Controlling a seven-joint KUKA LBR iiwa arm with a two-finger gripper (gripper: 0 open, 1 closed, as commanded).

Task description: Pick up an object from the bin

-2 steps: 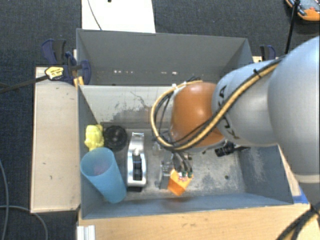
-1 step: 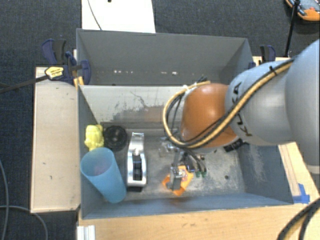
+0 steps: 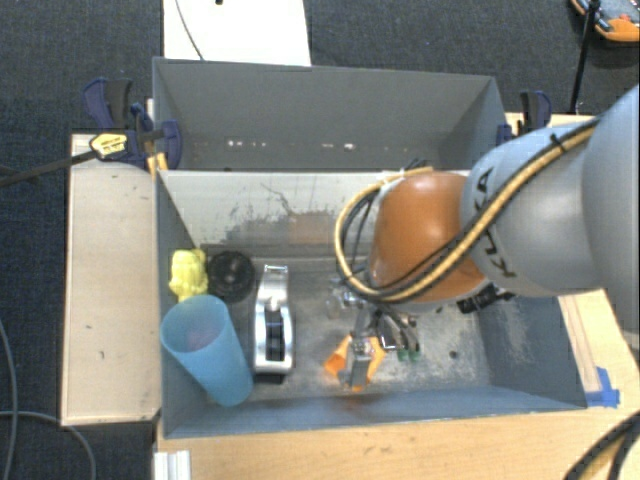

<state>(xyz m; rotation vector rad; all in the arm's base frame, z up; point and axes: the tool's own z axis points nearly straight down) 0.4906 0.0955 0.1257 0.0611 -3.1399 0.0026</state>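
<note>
Reaching into the bin (image 3: 320, 118) from the right, the arm (image 3: 560, 208) has its gripper (image 3: 357, 360) low over the floor near the front wall, just right of centre; the orange cover (image 3: 420, 233) and looped cables belong to the wrist. Directly under the gripper lies a small orange thing (image 3: 337, 365), showing on either side of the tool; contact looks likely but is not certain; whether the gripper is wide or closed cannot be told, its tip being masked by its own body. A small green piece (image 3: 408, 351) lies just beside it, to the right. Well apart to the left: a tape dispenser (image 3: 272, 330); a blue cup (image 3: 208, 353) in the front left corner; a black round thing (image 3: 231, 274); a yellow lump (image 3: 187, 273). Judged progress: gripper placed at the orange thing, apparently fully down; grasp unconfirmed; lift not yet done, the orange thing appearing to rest on the floor.
</note>
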